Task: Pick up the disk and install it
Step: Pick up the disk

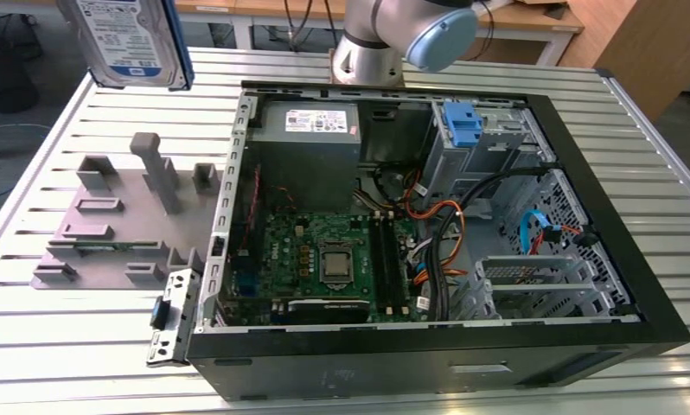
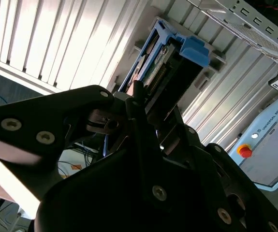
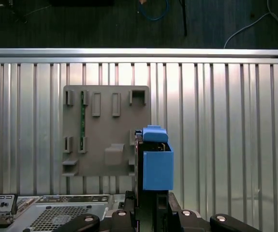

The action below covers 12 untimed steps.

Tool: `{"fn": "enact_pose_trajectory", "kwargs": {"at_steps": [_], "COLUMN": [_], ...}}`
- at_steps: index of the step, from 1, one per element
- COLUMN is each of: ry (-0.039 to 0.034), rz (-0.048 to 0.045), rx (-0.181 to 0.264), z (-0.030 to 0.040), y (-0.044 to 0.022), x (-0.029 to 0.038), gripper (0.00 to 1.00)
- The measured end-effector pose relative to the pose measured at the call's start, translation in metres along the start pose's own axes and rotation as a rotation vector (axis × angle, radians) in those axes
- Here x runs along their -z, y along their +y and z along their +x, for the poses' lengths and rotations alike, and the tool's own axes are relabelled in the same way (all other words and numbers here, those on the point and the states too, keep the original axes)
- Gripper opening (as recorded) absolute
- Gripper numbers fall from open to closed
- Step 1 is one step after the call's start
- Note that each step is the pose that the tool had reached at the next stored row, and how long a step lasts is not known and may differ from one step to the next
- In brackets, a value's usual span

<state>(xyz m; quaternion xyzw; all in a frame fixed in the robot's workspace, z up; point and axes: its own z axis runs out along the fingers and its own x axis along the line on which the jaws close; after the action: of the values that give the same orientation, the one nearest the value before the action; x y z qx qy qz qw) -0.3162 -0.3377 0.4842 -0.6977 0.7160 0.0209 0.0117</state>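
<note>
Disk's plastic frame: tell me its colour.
Blue. The frame on the disk shows best in the first wrist view.

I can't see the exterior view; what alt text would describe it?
The disk, blue-framed with a labelled face, hangs in the air above a slatted metal table, at the exterior view's upper left. An open computer case lies on the table, beside a grey holder tray.

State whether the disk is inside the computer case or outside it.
Outside. The disk is held in the air by the gripper above the table, apart from the open case.
</note>
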Motion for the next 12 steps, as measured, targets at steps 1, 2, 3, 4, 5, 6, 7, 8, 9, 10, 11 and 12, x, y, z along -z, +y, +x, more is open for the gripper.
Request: {"fn": "enact_pose_trajectory", "kwargs": {"at_steps": [1, 2, 3, 4, 5, 6, 7, 8, 9, 10, 11, 12], "ry": [0.0, 0.0, 0.0, -0.0001, -0.0001, 0.0, 0.0, 0.0, 0.0, 0.0, -0.0001, 0.0], "rz": [0.0001, 0.0, 0.0, 0.0001, 0.0001, 0.0, 0.0, 0.0, 0.0, 0.0, 0.0, 0.0001], "rx": [0.0, 0.0, 0.0, 0.0, 0.0, 0.0, 0.0, 0.0, 0.0, 0.0, 0.0, 0.0], "z": [-0.0001, -0.0001, -0.0002, -0.0003, -0.0003, -0.0004, -0.0004, -0.0004, -0.0005, -0.0005, -0.0005, -0.0005], "y": [-0.0027, -0.0055, -0.0081, -0.0106, -0.013, -0.0151, -0.0167, -0.0175, -0.0176, -0.0176, -0.0176, -0.0177], "x": [0.0, 0.0, 0.0001, 0.0001, 0.0001, 0.0002, 0.0002, 0.0002, 0.0002, 0.0002, 0.0002, 0.0002], "gripper": [0.35, 0.35, 0.35, 0.35, 0.35, 0.35, 0.35, 0.35, 0.35, 0.35, 0.35, 0.35]}}
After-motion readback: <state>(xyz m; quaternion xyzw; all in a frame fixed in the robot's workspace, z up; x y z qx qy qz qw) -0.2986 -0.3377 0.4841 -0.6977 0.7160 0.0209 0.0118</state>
